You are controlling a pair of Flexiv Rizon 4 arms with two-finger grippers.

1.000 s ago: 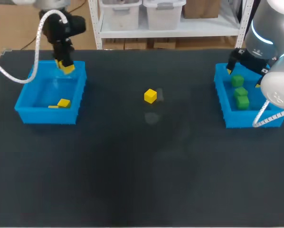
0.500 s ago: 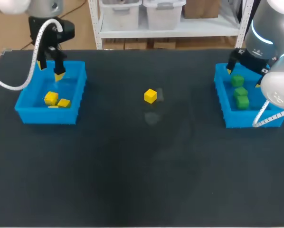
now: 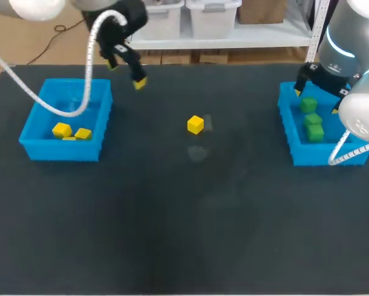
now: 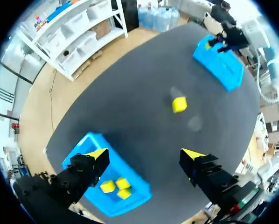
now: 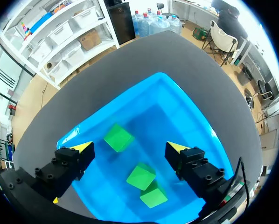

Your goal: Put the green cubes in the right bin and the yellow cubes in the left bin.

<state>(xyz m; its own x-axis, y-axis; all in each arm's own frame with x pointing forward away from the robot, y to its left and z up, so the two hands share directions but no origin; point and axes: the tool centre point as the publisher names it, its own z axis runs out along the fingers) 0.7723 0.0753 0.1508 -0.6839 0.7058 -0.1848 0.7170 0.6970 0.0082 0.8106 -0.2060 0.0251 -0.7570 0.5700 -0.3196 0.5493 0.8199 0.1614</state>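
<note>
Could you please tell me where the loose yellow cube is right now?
In the head view the loose yellow cube lies alone mid-table, between the left bin and right bin.

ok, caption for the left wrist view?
Open left gripper over the table: left bin with three yellow cubes, one loose cube ahead.

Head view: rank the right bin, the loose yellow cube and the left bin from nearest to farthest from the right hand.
1. Right bin: at the table's right side, with the right hand directly over it.
2. Loose yellow cube: mid-table, outside both bins.
3. Left bin: at the table's far left side.
</note>
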